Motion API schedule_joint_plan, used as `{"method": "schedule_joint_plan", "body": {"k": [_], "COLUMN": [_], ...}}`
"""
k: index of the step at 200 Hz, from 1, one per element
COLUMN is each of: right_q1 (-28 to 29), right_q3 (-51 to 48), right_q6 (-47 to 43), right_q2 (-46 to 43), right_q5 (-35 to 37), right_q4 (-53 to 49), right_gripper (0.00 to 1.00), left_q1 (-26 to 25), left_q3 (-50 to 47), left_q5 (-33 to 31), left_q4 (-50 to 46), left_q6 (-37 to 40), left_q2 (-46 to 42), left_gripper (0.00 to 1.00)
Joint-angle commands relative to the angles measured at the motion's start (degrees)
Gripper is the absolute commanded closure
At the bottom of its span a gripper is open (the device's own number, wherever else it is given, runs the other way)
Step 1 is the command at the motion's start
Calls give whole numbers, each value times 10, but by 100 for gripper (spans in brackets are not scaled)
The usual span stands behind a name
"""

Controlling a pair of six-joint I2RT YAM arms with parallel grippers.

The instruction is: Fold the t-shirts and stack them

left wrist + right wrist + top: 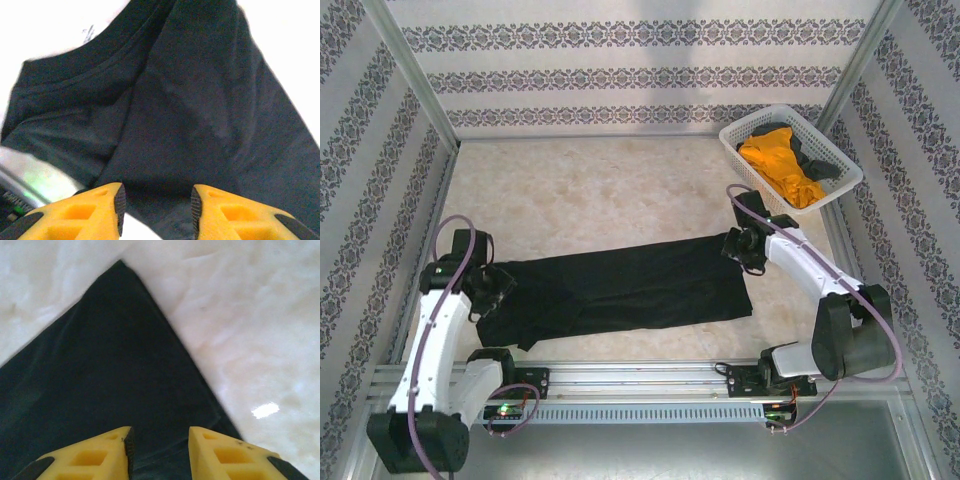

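A large black t-shirt [620,290] lies on the table as a long flat band, running left to right. My left gripper [498,285] hovers over its left end. In the left wrist view the left gripper [157,207] is open, and the dark cloth [190,115] lies under the gap. My right gripper [740,243] is at the shirt's far right corner. In the right wrist view the right gripper [161,450] is open above the pointed corner of the cloth [110,370]. An orange-yellow t-shirt [782,165] and another dark one [812,157] lie in the basket.
The white lattice basket [750,117] stands at the back right corner. Patterned walls close in the pale table [620,190] on three sides. A metal rail [640,375] runs along the near edge between the arm bases.
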Motion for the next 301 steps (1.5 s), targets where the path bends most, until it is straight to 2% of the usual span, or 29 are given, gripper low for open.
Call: {"method": "schedule_joint_plan", "body": {"k": [1, 27, 46, 98, 124, 162, 175, 191, 211, 219, 234, 252, 279, 301], "right_q1": [24, 32, 32, 4, -12, -50, -56, -54, -43, -37, -24, -12, 5, 22], "right_q3": [7, 8, 23, 86, 120, 189, 224, 270, 286, 280, 258, 208, 145, 108], "right_q6": [-1, 9, 14, 41, 59, 95, 101, 95, 69, 53, 18, -10, -9, -1], "right_q2": [42, 103, 141, 226, 246, 312, 333, 340, 303, 282, 238, 192, 162, 131], "right_q5": [-37, -82, -80, -69, -70, -119, -131, -131, -111, -109, -111, -153, -230, -248], "right_q4": [34, 72, 71, 14, -8, -12, -10, -23, -5, 12, 45, 99, 147, 176], "right_gripper": [73, 77, 77, 71, 69, 69, 69, 69, 65, 64, 60, 56, 53, 53], "left_q1": [-5, -3, -2, 21, 22, 29, 31, 31, 29, 26, 20, 3, -67, -136], "left_q3": [3, -23, -30, -46, 6, 126, 167, 210, 225, 216, 173, 109, 26, -29], "left_q5": [7, 11, 4, 34, 62, 115, 105, 80, 55, 45, 38, 41, 37, 34], "left_q4": [108, 213, 260, 356, 400, 455, 454, 431, 382, 364, 345, 324, 305, 316], "left_q6": [-28, -55, -59, -55, -31, -2, 14, 41, 65, 77, 99, 117, 108, 40], "left_q2": [69, 153, 211, 331, 406, 529, 547, 536, 484, 453, 389, 315, 241, 195], "left_gripper": [61, 64, 64, 61, 57, 52, 50, 49, 46, 43, 42, 42, 42, 42]}}
